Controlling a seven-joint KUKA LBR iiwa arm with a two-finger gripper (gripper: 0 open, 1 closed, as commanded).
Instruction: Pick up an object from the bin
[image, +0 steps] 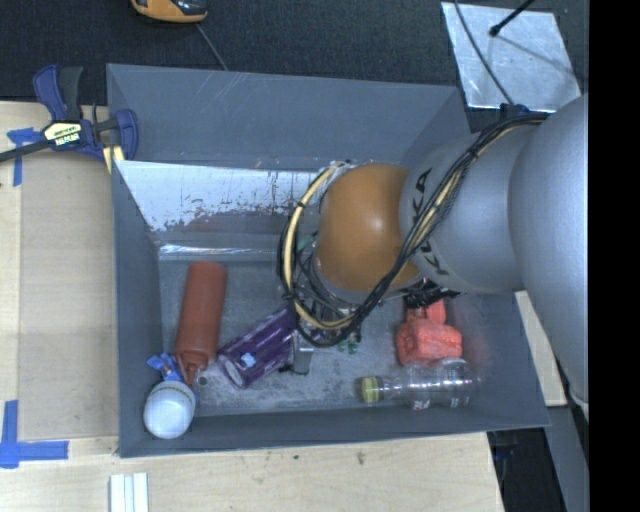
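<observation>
My gripper (302, 358) reaches down at the middle of the bin floor, mostly hidden under the arm's orange cover. Its visible lower part sits right at the right end of a purple packet-like thing (258, 346) that lies slanted on the floor. Whether it touches the purple thing cannot be made out. A crumpled red-orange thing (430, 340) lies just right of the gripper. In front of it, a clear plastic bottle (420, 388) with a yellowish cap lies on its side along the near wall.
A reddish-brown cylinder (203, 308) lies lengthwise at the left of the bin. A white round cap with a blue piece (168, 408) sits in the near left corner. The arm and its cables cover the bin's back right.
</observation>
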